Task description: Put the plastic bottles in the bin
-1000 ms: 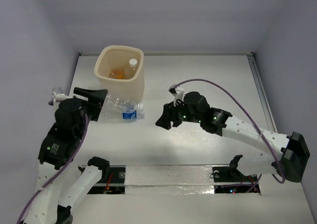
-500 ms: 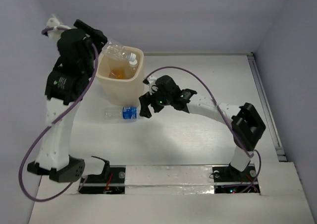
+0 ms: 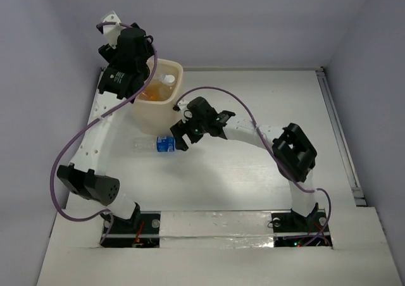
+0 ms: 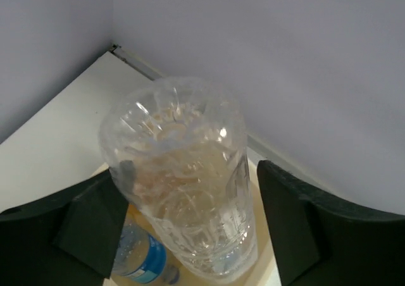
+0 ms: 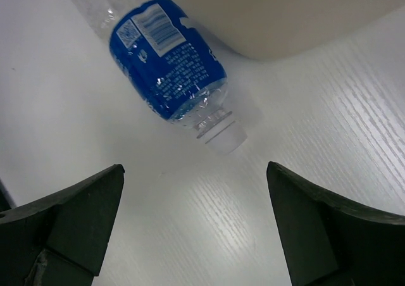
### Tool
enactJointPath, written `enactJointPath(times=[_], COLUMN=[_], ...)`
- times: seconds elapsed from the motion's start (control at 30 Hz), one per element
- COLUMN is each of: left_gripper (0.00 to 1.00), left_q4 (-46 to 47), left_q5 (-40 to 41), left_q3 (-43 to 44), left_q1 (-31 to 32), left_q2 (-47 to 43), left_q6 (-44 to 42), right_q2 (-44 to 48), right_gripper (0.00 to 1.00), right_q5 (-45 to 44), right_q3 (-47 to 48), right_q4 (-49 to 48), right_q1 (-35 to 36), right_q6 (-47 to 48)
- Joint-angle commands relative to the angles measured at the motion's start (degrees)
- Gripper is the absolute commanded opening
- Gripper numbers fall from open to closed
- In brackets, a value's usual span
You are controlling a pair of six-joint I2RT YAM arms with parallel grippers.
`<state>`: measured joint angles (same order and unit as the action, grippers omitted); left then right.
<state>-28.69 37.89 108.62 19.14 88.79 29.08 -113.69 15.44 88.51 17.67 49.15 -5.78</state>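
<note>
The blue-labelled bottle lies on its side just ahead of my right pincer, cap toward the spread, empty fingers, body close beside the bin. I judge it light, thin-walled, slick and apt to roll, so I'd grip across the labelled belly. My left pincer is opening to release a clear bottle, neck down over the bin; beneath it lie an orange bottle and a white-capped bottle.

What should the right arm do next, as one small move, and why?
Probably ease the right gripper forward and down over the blue-labelled bottle. Its jaws stand open, and the bottle lies on the table just ahead, beside the bin, not yet between them.
</note>
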Motion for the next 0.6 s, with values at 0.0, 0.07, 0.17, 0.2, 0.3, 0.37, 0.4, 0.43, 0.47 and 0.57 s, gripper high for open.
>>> enactJointPath(times=[0.0, 0.07, 0.17, 0.2, 0.3, 0.37, 0.4, 0.43, 0.47, 0.57], left_gripper=[0.77, 0.84, 0.89, 0.89, 0.89, 0.89, 0.89, 0.88, 0.88, 0.85], left_q4=[6.53, 6.45, 4.61, 4.08, 2.85, 1.89, 1.45, 1.09, 0.74, -3.21], left_q5=[1.66, 0.52, -1.58, -2.2, -3.87, -4.58, -4.75, -5.45, -6.15, -8.44], left_q3=[-4.37, -5.43, -5.35, -5.52, -7.01, -9.02, -9.82, -10.96, -12.19, -18.77], left_q1=[0.11, 0.11, 0.11, 0.11, 0.11, 0.11, 0.11, 0.11, 0.11, 0.11], left_q2=[-2.13, -2.31, -2.75, -3.62, -6.51, -8.71, -11.34, -12.75, -14.33, -20.84], left_q6=[-3.33, -3.15, -2.19, -2.01, -0.96, 0.27, 0.8, 1.41, 1.85, 5.45], right_q2=[-2.15, -3.73, -5.83, -6.19, -6.63, -6.81, -6.81, -6.72, -6.63, -5.32], right_gripper=[1.0, 1.0, 1.0, 1.0, 1.0, 1.0, 1.0, 1.0, 1.0, 1.0], right_q5=[-0.41, -0.94, -1.2, -0.68, 2.03, 3.71, 5.11, 5.73, 6.35, 7.58], right_q3=[3.16, 4.04, 5.88, 6.06, 5.36, 4.14, 3.69, 3.17, 2.64, -1.05], right_q4=[-0.36, -0.88, -0.71, -0.97, -3.08, -5.18, -5.8, -6.5, -7.73, -10.97], right_q1=[-0.1, -0.1, -0.1, -0.1, -0.1, -0.1, -0.1, -0.1, -0.1, -0.1], right_q6=[2.7, 4.02, 5.17, 5.17, 5.17, 4.99, 4.64, 3.86, 3.5, 2.01])
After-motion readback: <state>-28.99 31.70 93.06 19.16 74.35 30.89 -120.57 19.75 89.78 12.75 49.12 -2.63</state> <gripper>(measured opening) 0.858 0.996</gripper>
